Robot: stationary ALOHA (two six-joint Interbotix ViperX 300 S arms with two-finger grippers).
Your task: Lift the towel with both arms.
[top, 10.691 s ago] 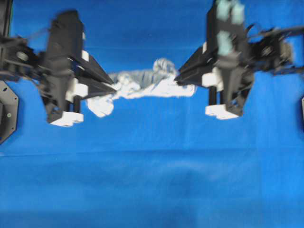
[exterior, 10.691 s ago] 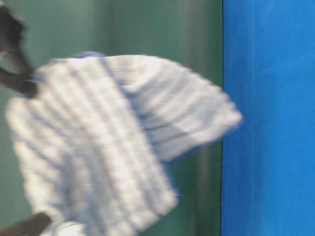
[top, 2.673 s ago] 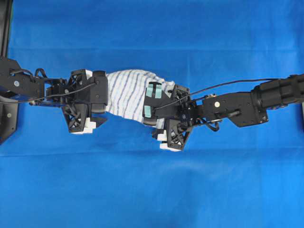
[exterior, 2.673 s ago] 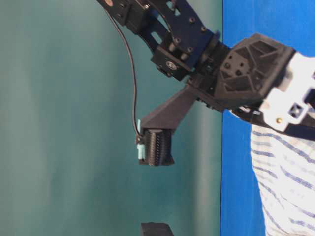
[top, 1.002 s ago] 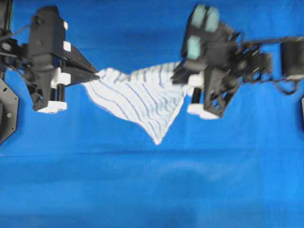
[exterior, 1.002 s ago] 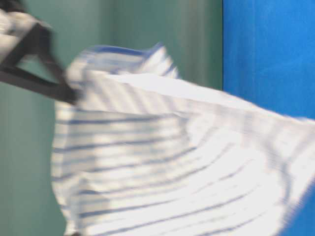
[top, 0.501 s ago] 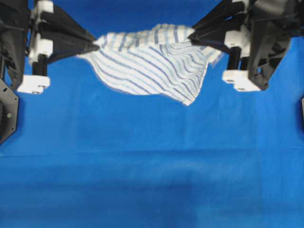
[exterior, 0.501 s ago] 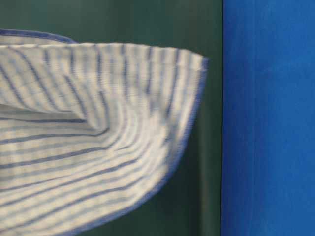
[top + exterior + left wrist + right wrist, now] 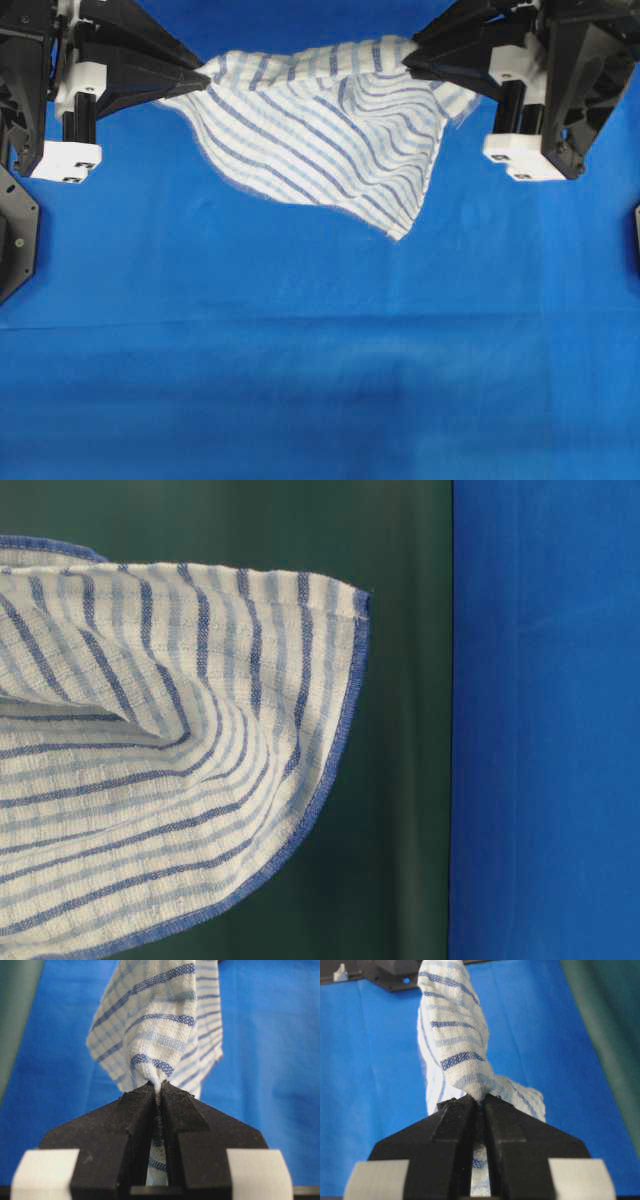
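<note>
Step in hand: lift, judged well along, with the striped towel (image 9: 320,120) hanging between both claws, clear of the blue cloth (image 9: 320,380) in the table-level view.
Left gripper (image 9: 205,80): pressed together on a bunched towel corner, fabric squeezed between the black fingers (image 9: 137,1110) in the left wrist view.
Right gripper (image 9: 408,62): pinching the opposite corner likewise, a twist of towel rising out of the closed tips in the right wrist view.
Towel position: at the top of the overhead view, stretched between the two claws.
Long axis: left to right in the overhead view, along the taut upper edge from claw to claw.
Pointing: loose lower corner (image 9: 398,236) sagging toward the bottom of the overhead view, nearer the right gripper's side.
Stripes: thin dark blue and paler ones, running slantwise across the drape.
Hem: blue-stitched edge (image 9: 345,720) curving free in the table-level view.
Next move: judged to call for firm pinches on both corners and both arms level, so the span neither slackens nor pulls out of a claw.
Risk: small bite on each corner; uneven motion could tug one free.
</note>
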